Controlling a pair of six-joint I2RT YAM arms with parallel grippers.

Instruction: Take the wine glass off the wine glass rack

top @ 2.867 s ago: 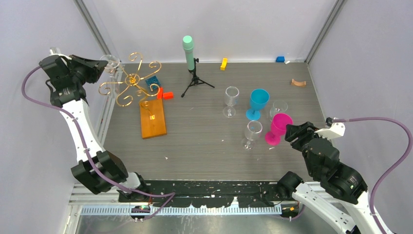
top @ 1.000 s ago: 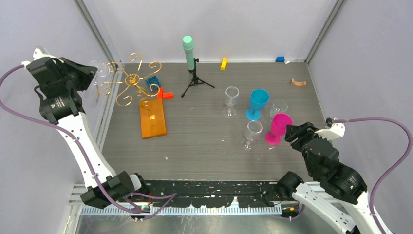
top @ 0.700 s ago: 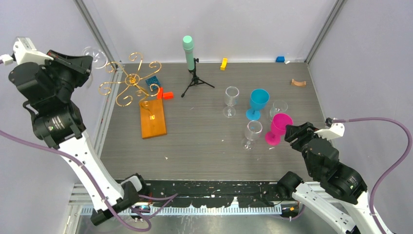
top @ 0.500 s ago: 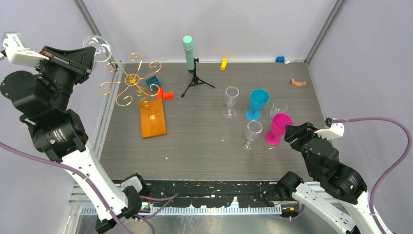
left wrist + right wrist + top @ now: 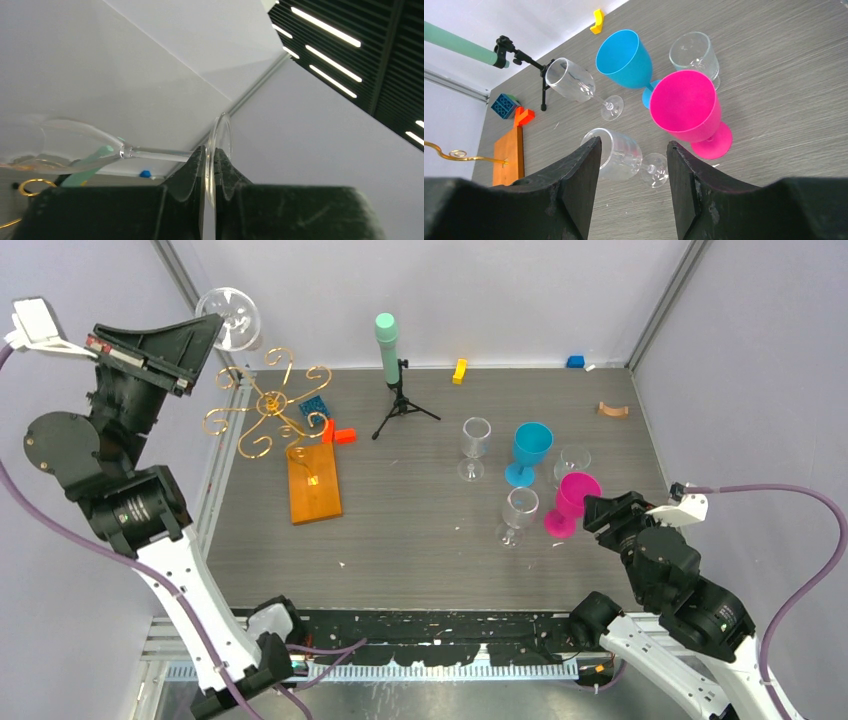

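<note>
- Grip: the left gripper (image 5: 207, 330) is clamped on the round foot of the wine glass (image 5: 228, 318). The left wrist view shows that foot edge-on, pinched between the two fingers (image 5: 192, 172). The stem runs out sideways to the bowl.
- Held high at the far left, the wine glass hangs above and beyond the gold scroll arms of the wine glass rack (image 5: 270, 400), touching none of them.
- The wine glass rack stands on the left part of the table (image 5: 420, 540), its flat orange base reaching toward the near side.
- The right gripper (image 5: 600, 512) hovers well above the table at the near right with its pincer apart and nothing between the fingers, just beside a pink goblet (image 5: 572, 502).
- Left of the pink goblet stands a near clear glass (image 5: 518, 510), which the right wrist view frames between the open fingers.
- Farther back are a blue goblet (image 5: 528, 452), a far clear glass (image 5: 475, 445) on its left and a third clear glass (image 5: 572, 462) on its right.
- A black tripod (image 5: 400, 405) carrying a mint-green cylinder (image 5: 387, 348) stands far centre, right of the rack.
- A blue block (image 5: 314, 408) and a red-orange block (image 5: 340, 434) lie just beside the rack's post.
</note>
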